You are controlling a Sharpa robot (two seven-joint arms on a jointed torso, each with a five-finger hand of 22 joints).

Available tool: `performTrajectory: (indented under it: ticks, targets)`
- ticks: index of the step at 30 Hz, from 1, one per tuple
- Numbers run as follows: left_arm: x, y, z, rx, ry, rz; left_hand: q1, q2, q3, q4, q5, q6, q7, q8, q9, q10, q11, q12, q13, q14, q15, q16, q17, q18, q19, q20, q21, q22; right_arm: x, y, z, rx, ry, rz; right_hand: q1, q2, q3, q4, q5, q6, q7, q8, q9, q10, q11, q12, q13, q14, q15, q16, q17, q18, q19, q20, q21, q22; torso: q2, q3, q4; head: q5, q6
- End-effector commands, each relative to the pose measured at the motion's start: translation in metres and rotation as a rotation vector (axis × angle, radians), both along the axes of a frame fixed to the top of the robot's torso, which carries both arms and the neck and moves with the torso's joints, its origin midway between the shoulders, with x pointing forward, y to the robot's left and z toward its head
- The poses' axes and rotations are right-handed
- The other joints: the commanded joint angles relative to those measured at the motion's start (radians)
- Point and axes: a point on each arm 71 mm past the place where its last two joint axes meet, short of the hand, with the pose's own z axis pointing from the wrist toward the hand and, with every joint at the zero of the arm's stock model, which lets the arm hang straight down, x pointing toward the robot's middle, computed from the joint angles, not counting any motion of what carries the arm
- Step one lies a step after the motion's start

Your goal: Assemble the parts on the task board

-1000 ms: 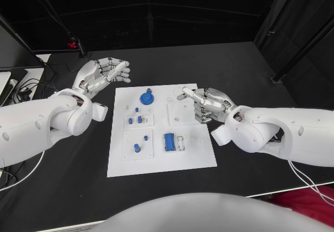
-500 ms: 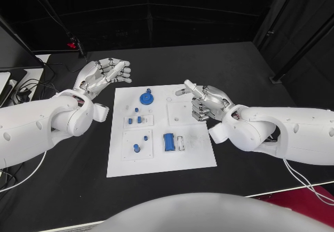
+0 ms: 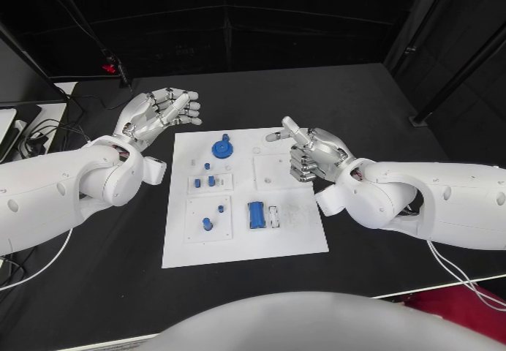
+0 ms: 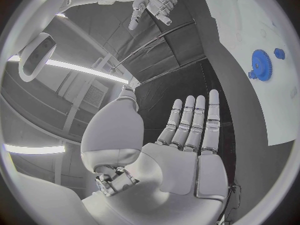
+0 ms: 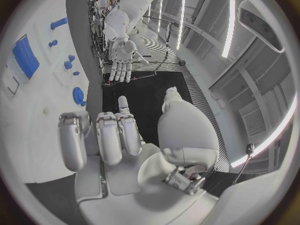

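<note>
- Since a second ago the right hand (image 3: 307,154) has lifted slightly and turned at the right edge of the task board (image 3: 245,248); its fingers have curled further in toward the palm, one staying pointed out, and it holds nothing.
- The left hand (image 3: 160,108) has barely moved — it hovers over the black desk (image 3: 105,278) off the board's far left corner, fingers straight and a little apart, holding nothing.
- The parts have not moved: the blue gear (image 3: 222,148), round and toothed with a small knob beside it, sits near the board's far edge; the blue rectangular block (image 3: 257,214) stands in a recess toward the near side, next to a pale slotted piece.
- Small blue pegs (image 3: 208,180) sit in square trays on the board's left half — their exact shapes are hard to make out from the head view.
- The board is a flat, matt white plate; the hands are white and silver with segmented fingers.
</note>
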Motion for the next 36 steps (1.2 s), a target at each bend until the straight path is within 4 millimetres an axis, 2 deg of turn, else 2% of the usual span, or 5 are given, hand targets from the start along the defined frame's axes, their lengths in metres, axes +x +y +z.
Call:
performTrajectory:
  ticks: [1,8,14,18,36]
  targets:
    - [-0.0004,-0.0013,0.0018,-0.021,-0.009,-0.017,0.003,-0.002,0.000,0.000,-0.005,-0.012,0.105,0.007,0.000,-0.008,0.001,0.000,0.000,-0.019,0.002,-0.009,-0.003,-0.015,-0.015,0.000,-0.010,-0.005,0.0000,0.0007,0.0023,0.022,-0.014,0.003,-0.002,-0.011,0.002,0.001,-0.003,-0.004,0.001,-0.005,-0.001,0.104,0.006,0.002,0.263,0.106,0.006,0.002,0.263,-0.007,0.106,0.006,0.003,0.263,0.000,-0.0002,0.0007,0.000,0.000]
    - [-0.0007,-0.0011,0.0018,-0.023,-0.010,-0.019,0.003,0.003,0.004,0.000,-0.005,-0.020,0.108,0.014,0.001,-0.015,0.005,0.003,0.001,-0.041,0.007,-0.018,-0.004,-0.020,-0.033,0.000,-0.022,-0.016,-0.0006,0.0001,0.0044,0.027,-0.037,-0.010,0.007,0.001,0.013,0.000,-0.001,0.002,0.005,-0.002,-0.003,0.104,0.010,0.002,0.263,0.106,0.009,0.002,0.263,-0.007,0.106,0.009,0.003,0.263,0.000,-0.0002,0.0012,0.003,0.000]
    - [-0.0008,0.0000,0.0018,-0.023,-0.011,-0.018,0.002,0.017,0.012,-0.001,-0.005,-0.024,0.109,0.018,0.001,-0.018,0.006,0.005,0.001,-0.044,0.009,-0.019,-0.003,-0.022,-0.041,0.000,-0.022,-0.021,-0.0012,0.0006,0.0066,0.036,-0.060,-0.015,0.045,0.046,0.033,-0.004,0.025,0.008,-0.006,0.001,-0.008,0.104,-0.006,0.002,0.263,0.106,0.001,0.002,0.263,-0.007,0.106,0.006,0.003,0.263,0.000,-0.0002,-0.0009,0.004,0.000]
    - [-0.0010,0.0005,0.0017,-0.023,-0.012,-0.017,0.003,0.022,0.016,-0.001,-0.005,-0.026,0.109,0.020,0.001,-0.018,0.006,0.006,0.001,-0.043,0.009,-0.018,-0.002,-0.021,-0.041,0.000,-0.021,-0.022,-0.0010,-0.0003,0.0073,0.038,-0.071,-0.022,0.059,0.062,0.028,-0.005,0.039,0.013,-0.013,0.006,-0.011,0.104,-0.012,0.002,0.263,0.106,-0.007,0.002,0.263,0.002,0.079,-0.003,-0.023,0.250,0.000,-0.0002,0.0004,0.004,0.000]
    - [-0.0011,-0.0001,0.0013,-0.039,-0.026,-0.015,0.003,0.031,0.021,-0.001,-0.006,-0.028,0.109,0.023,0.001,-0.019,0.006,0.008,0.001,-0.042,0.008,-0.017,-0.002,-0.021,-0.041,0.000,-0.020,-0.024,0.0009,-0.0038,0.0096,0.040,-0.116,-0.045,0.056,0.054,0.015,-0.003,0.035,0.009,-0.012,0.010,-0.020,0.104,-0.009,0.002,0.263,0.106,-0.007,0.002,0.263,0.011,0.053,-0.004,-0.048,0.236,0.000,-0.0012,0.0005,-0.010,0.000]
